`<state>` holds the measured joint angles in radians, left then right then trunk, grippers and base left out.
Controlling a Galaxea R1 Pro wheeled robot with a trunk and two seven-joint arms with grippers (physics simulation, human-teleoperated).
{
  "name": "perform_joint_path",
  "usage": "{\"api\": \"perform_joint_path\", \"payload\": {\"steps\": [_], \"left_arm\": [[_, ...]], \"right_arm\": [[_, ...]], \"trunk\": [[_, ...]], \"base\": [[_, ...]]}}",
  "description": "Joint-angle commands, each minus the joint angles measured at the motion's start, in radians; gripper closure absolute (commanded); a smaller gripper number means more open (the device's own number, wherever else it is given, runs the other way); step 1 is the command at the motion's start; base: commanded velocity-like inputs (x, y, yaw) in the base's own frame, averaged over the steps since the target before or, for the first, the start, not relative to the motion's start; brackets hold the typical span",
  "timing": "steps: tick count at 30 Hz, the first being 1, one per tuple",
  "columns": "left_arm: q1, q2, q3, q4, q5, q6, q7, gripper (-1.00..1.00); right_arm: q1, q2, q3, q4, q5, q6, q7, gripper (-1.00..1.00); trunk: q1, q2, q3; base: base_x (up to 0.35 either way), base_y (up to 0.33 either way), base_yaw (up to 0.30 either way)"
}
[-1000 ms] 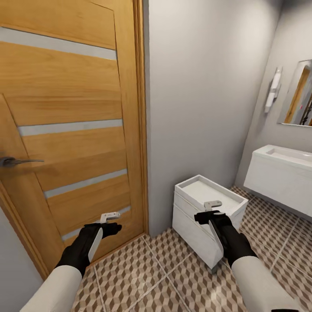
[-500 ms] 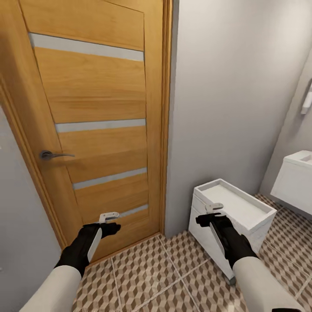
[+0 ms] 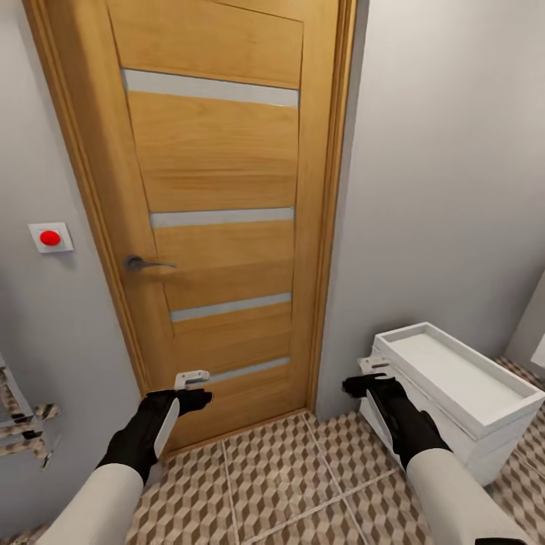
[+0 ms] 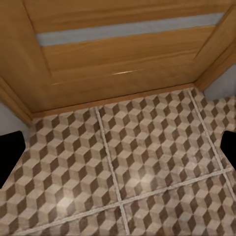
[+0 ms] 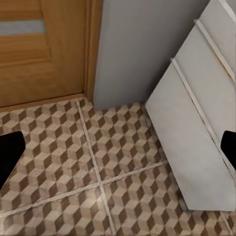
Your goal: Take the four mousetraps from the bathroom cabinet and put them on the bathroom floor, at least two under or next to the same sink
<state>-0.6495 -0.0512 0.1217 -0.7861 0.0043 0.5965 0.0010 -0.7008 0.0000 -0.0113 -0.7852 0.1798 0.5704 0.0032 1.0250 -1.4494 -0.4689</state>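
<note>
**Robot faces a bathroom door, mousetraps out of sight**

A tall honey-coloured wooden door (image 3: 219, 219) with pale horizontal strips and a metal lever handle (image 3: 144, 263) stands ahead, set in smooth grey walls. The bathroom floor (image 3: 280, 484) is square tiles printed with brown, beige and white cubes, split by pale grout. At right, just beside the wall, sits a small white drawer unit (image 3: 454, 386) with a shallow tray top. A red button (image 3: 50, 238) is on the wall left of the door.

The left gripper (image 3: 193, 384) and right gripper (image 3: 371, 369) hang above the floor, each with fingers spread apart and holding nothing.

No mousetrap shows here. Judging by the task, each trap should be light, stiff and flat; the board's long edges look the safest hold, away from the sprung metal.
</note>
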Motion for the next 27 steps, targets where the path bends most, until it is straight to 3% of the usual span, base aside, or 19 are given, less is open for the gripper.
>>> {"api": "perform_joint_path", "payload": {"steps": [1,27], "left_arm": [[-0.001,-0.002,0.003,-0.001,0.0,0.005,0.0,-1.0],[-0.001,-0.002,0.006,-0.001,0.002,0.003,0.0,-1.0]], "right_arm": [[0.0,0.0,-0.001,-0.002,0.006,0.005,0.001,-1.0],[0.0,0.001,0.001,0.006,0.004,0.005,0.002,-1.0]], "trunk": [[0.0,-0.001,-0.001],[0.0,-0.001,-0.001]], "base": [[0.0,0.0,0.3],[0.0,0.0,0.3]]}}
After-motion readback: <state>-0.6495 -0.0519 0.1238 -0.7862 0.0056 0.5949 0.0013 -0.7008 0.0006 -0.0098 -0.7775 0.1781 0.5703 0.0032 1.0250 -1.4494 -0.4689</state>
